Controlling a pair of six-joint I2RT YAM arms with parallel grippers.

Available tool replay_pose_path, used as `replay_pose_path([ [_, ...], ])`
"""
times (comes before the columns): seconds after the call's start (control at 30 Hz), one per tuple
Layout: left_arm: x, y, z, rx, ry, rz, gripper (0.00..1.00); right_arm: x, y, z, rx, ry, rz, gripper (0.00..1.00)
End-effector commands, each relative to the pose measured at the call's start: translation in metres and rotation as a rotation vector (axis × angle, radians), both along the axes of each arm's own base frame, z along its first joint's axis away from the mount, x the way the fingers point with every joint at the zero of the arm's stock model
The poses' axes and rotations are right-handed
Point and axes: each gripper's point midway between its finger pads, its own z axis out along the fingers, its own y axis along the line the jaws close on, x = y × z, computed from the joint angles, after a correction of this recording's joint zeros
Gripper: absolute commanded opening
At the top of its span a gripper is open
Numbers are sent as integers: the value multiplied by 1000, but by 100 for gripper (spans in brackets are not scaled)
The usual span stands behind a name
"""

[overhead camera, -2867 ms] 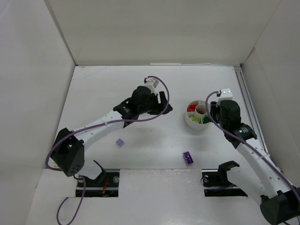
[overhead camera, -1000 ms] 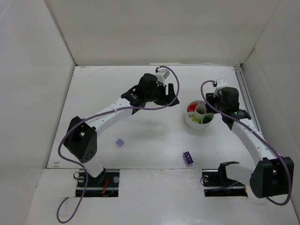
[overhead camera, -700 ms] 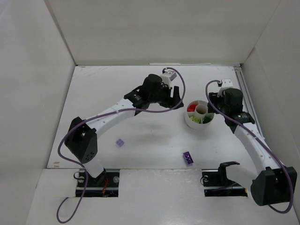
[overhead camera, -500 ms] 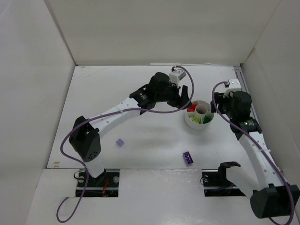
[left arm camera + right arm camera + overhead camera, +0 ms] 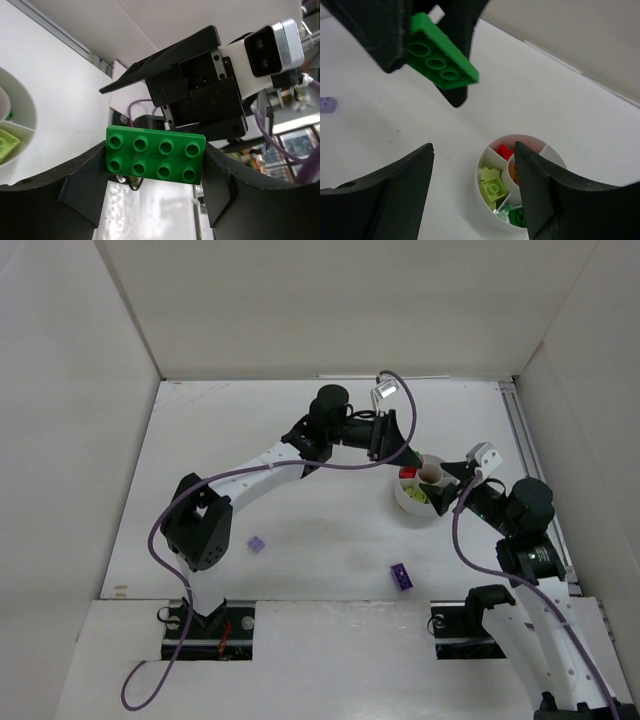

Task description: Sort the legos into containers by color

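Note:
My left gripper [image 5: 155,162] is shut on a dark green two-by-four lego [image 5: 155,154], held in the air by its ends, studs toward the camera. In the top view the left gripper [image 5: 396,443] hangs just left of and above the round white dish [image 5: 408,502]. The right wrist view shows the same green lego [image 5: 442,54] above and left of the dish [image 5: 480,192]. The dish's compartments hold a red [image 5: 505,150], lime-yellow [image 5: 493,187], green [image 5: 519,218] and orange brick. My right gripper [image 5: 472,146] is open and empty, above the dish; in the top view it [image 5: 462,483] is at the dish's right.
A lilac brick [image 5: 257,544] and a purple brick [image 5: 401,576] lie on the white table toward the near side. The lilac brick also shows in the right wrist view [image 5: 327,104]. White walls enclose the table on three sides. A rail runs along the right edge [image 5: 520,430].
My left arm has swung right with the green lego, from mid-table to the dish's left rim. My right arm has risen and moved slightly left at the dish's right rim.

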Motion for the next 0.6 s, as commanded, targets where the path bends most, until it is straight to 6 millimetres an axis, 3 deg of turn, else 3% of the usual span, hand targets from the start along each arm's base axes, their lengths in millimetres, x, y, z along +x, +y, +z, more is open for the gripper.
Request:
replay_pose_path([
  [0.0,-27,10,35,-90,-12,-128,37,-24,24,41,-12,-218,174,71],
  [0.07,-27,10,35,-86,10,-128,37,-33,25,54,-7,-290,183,72],
  [0.3,-37,7,34,-74,52,-138,37,-48,30,72,-5,-384,239,75],
  [0.43,-38,4,35,-73,65,-124,37,-39,35,70,-12,-361,259,76],
  [0.57,-40,1,48,-113,53,-107,37,-42,45,75,-10,-379,302,76],
])
